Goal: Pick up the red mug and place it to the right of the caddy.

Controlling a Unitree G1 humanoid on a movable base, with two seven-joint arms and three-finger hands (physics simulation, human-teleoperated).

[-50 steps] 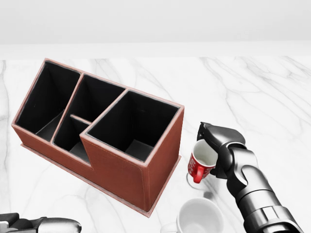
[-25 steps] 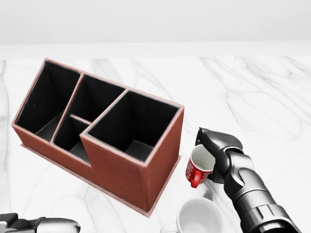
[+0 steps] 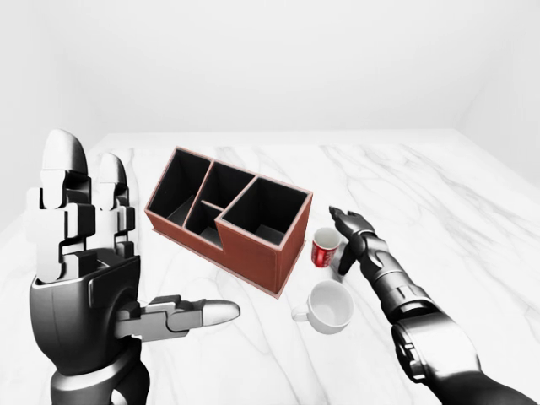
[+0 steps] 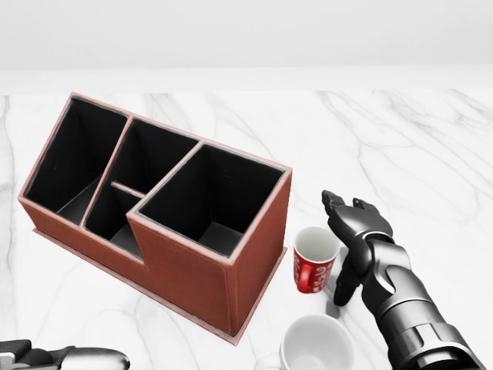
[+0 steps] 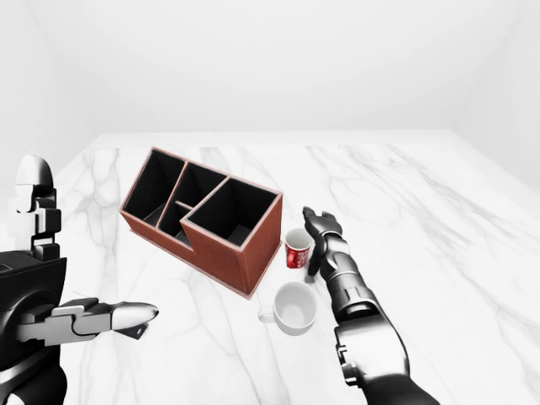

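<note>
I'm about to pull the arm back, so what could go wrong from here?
1. The right robot hand is open but close beside the red mug; a sideways retreat could tip it.
2. The white mug sits just below in the head view; the forearm could clip it.
3. The red mug stands near the caddy, so a nudge could knock it against the wall.

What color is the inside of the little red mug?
White inside the red mug, red outside with small white markings. The head view shows it best.

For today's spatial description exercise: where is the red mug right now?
In the head view, the red mug stands upright on the marble table, just right of the caddy, above the white mug, with the open right hand beside it.
</note>
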